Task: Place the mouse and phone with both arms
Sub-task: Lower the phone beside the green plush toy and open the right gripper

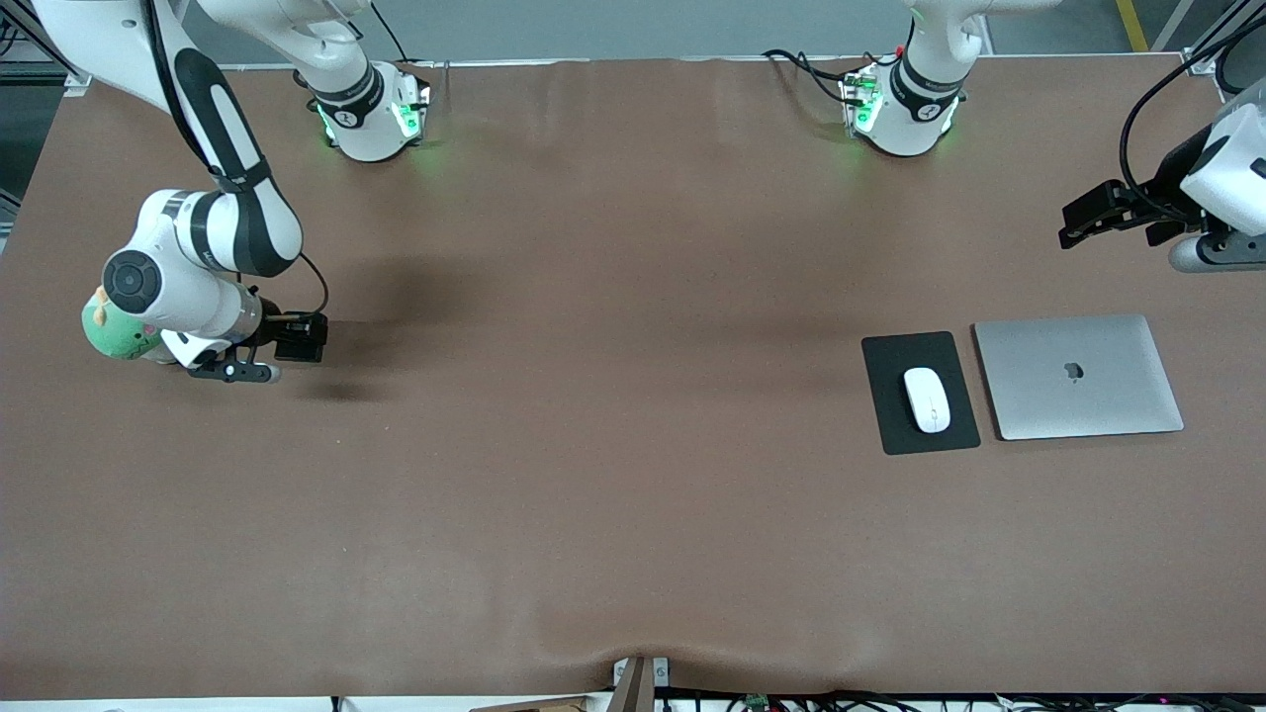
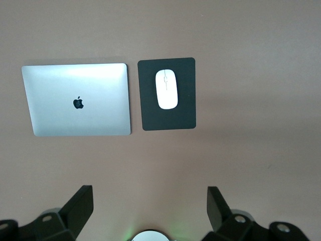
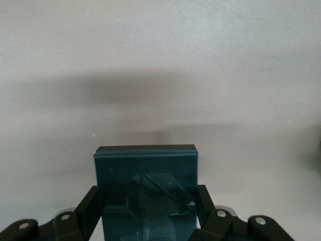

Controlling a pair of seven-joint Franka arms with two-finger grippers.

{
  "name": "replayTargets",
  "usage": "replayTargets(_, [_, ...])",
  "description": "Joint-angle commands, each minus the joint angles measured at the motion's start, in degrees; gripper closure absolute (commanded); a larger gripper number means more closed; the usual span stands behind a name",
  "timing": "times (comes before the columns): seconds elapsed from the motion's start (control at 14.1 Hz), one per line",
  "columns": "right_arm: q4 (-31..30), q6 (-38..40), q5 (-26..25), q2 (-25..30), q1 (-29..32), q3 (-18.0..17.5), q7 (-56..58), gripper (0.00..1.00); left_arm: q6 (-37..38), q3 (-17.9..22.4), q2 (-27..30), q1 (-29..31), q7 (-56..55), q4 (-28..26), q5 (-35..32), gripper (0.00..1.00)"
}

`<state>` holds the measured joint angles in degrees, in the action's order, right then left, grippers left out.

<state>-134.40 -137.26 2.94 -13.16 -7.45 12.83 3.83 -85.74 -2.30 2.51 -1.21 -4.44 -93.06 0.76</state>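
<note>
A: How many items?
B: One mouse [image 1: 927,400] on one black pad [image 1: 920,393], beside one closed laptop [image 1: 1078,377]; one phone [image 3: 145,188].
A: And the pincers?
B: Right pincer [image 1: 300,337] pinches the phone over the desk [image 1: 593,445]; left pincer [image 2: 148,211], spread, hovers above the laptop's end.

White mouse [image 1: 927,400] on black pad [image 1: 920,393], beside closed silver laptop [image 1: 1077,376]

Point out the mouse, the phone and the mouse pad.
mouse [image 1: 927,400], front view, middle of its white shell.
phone [image 3: 145,173], right wrist view, its dark glass face.
mouse pad [image 1: 895,400], front view, bare black strip beside the mouse.
</note>
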Motion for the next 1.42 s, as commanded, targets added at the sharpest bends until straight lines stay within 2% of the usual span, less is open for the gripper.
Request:
replayTargets(0.0, [-4.7, -6.9, -0.7, 0.5, 1.5, 0.1, 2.8, 1.0, 0.1, 0.3, -0.7, -0.4, 1.0, 1.6, 0.3, 0.0])
replayTargets(0.36, [-7.5, -15.7, -0.7, -3.9, 2.6, 0.0, 2.9, 1.0, 0.2, 0.4, -0.7, -0.4, 1.0, 1.6, 0.3, 0.0])
replayTargets(0.57, [-7.8, -16.5, -0.7, -4.9, 2.6, 0.0, 2.8, 1.0, 0.1, 0.3, -0.8, -0.4, 1.0, 2.0, 0.4, 0.0])
replayTargets(0.64, [-7.6, -16.0, -0.7, -4.8, 2.6, 0.0, 2.8, 0.79, 0.1, 0.3, -0.8, -0.4, 1.0, 2.0, 0.4, 0.0])
replayTargets(0.71, [-7.4, -15.8, -0.7, -4.7, 2.6, 0.0, 3.2, 0.02, 0.2, 0.3, -0.8, -0.5, 1.0, 2.0, 0.3, 0.0])
replayTargets(1.0, [-3.6, -13.5, -0.7, -4.4, 2.5, 0.0, 4.3, 0.0, 0.2, 0.3, -0.8, -0.4, 1.0, 2.0, 0.4, 0.0])
replayTargets(1.35, [12.5, 10.8, -0.8, -4.4, 2.6, 0.3, 4.3, 0.0, 0.1, 0.3, -0.8, -0.3, 1.0, 2.0, 0.6, 0.0])
